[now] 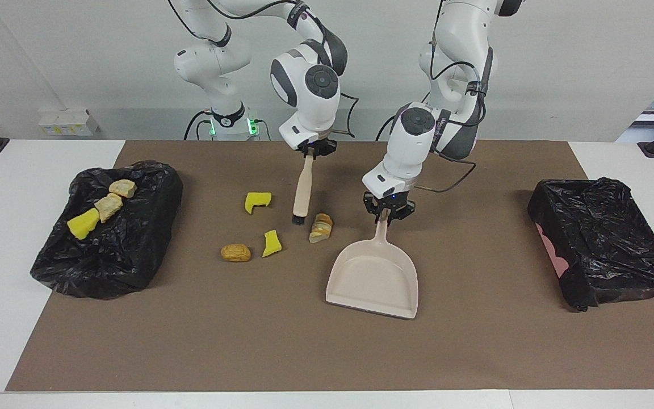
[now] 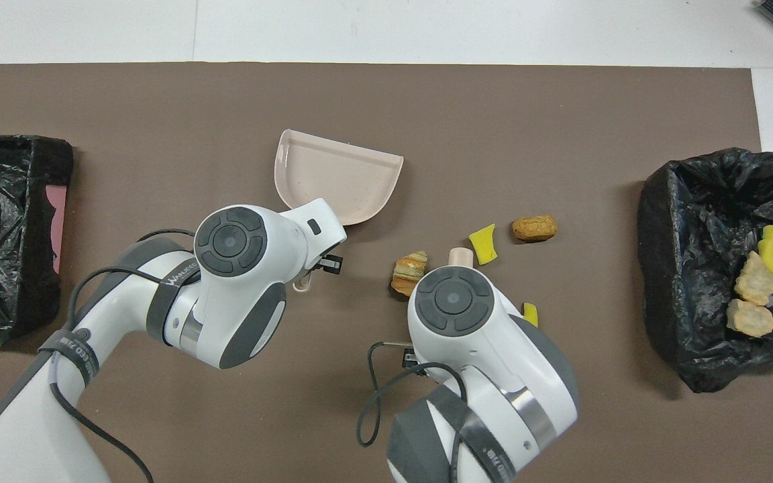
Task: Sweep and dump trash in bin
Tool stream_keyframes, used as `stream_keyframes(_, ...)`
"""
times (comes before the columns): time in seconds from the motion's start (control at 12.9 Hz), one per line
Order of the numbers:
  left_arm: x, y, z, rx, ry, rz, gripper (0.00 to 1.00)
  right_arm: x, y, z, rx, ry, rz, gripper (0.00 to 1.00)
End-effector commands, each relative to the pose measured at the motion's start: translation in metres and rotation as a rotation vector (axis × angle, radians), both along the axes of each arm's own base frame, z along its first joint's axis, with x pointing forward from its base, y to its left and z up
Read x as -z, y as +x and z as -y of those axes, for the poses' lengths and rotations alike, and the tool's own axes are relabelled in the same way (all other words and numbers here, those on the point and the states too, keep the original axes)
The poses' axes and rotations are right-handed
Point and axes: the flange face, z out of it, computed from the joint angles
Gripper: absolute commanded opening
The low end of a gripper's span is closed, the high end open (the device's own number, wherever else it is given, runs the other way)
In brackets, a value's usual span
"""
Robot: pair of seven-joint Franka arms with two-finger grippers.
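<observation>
1. The loose trash consists of four scraps on the brown mat of the worktop (image 1: pixel 327 352): a striped bread piece (image 1: pixel 321 227), a yellow chunk (image 1: pixel 271 243), a round brown bread piece (image 1: pixel 235 253) and a notched yellow chunk (image 1: pixel 257 201). Taking the striped bread piece as the landmark, the other three lie toward the right arm's end of the worktop.
2. Three further scraps (image 1: pixel 103 207) lie in the black-lined bin (image 1: pixel 134 261) at that same end. A second black-lined bin (image 1: pixel 605 238) stands at the left arm's end.
3. The brush (image 1: pixel 302 190) is held nearly level, reaching away from the robots, with its bristles just beside the landmark, on the side facing the other scraps. The right pincer (image 1: pixel 314 149) is clamped on the end of its handle.
4. The dustpan (image 1: pixel 373 278) lies beside the landmark toward the left arm's end. Its long axis runs from the handle, nearer the robots, to the open mouth, farther from them and tilted slightly.
5. The left pincer (image 1: pixel 386 211) is closed on the dustpan handle.
6. Judgement: the landmark sits between bristles and pan, so the sweep runs toward the left arm's end; the pan mouth needs turning to face it.
</observation>
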Motion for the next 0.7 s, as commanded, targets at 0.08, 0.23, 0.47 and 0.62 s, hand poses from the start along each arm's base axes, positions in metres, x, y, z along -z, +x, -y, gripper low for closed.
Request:
stream_keyframes(0.08,-0.024,0.012,-0.031,0.227,0.035,0.039,0.00,0.021,0.007,0.075,-0.027,-0.100,0.009,0.00)
stream_keyframes(0.23,-0.031,0.021,-0.059,0.394,0.063,0.040,0.00,0.030,0.029,0.118,-0.071,-0.109,0.040,0.00)
stream_keyframes(0.47,-0.028,0.025,-0.084,0.621,0.093,-0.002,0.00,0.039,0.058,0.180,-0.137,-0.119,0.069,0.00)
stream_keyframes(0.62,-0.027,0.023,-0.095,0.771,0.103,-0.025,0.00,0.052,0.071,0.223,-0.200,-0.085,0.089,0.00)
